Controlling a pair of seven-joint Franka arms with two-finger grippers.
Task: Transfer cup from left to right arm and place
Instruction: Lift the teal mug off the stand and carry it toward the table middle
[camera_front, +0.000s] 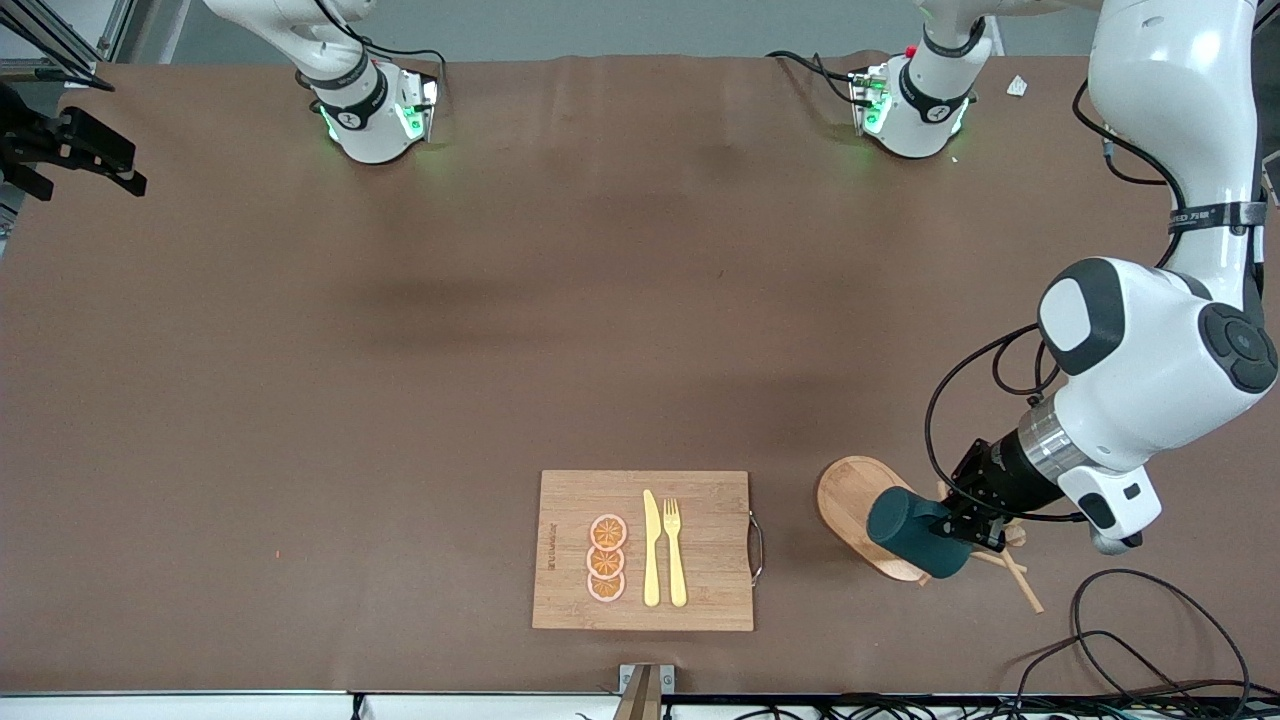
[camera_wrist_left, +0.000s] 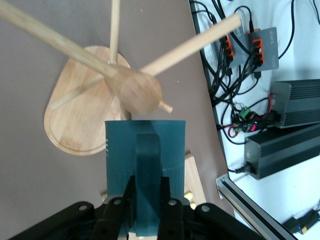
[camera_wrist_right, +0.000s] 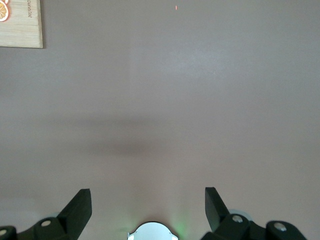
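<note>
The dark teal cup (camera_front: 915, 532) is tipped on its side in my left gripper (camera_front: 962, 525), over the oval base of a wooden mug rack (camera_front: 848, 497) toward the left arm's end of the table. In the left wrist view the fingers (camera_wrist_left: 172, 212) clamp the cup's handle (camera_wrist_left: 148, 165), and the cup body (camera_wrist_left: 120, 150) sits just below the rack's top knob (camera_wrist_left: 137, 92) and its pegs. The cup's inside is hidden. My right gripper (camera_wrist_right: 147, 192) is open and empty, over bare brown table close to its own base. It is at the left edge of the front view.
A wooden cutting board (camera_front: 570, 520) lies near the table's front edge, with three orange slices (camera_front: 607, 558), a yellow knife (camera_front: 651, 550) and a fork (camera_front: 674, 548). Its corner shows in the right wrist view (camera_wrist_right: 20, 27). Loose cables (camera_front: 1150, 640) lie near the left arm's end.
</note>
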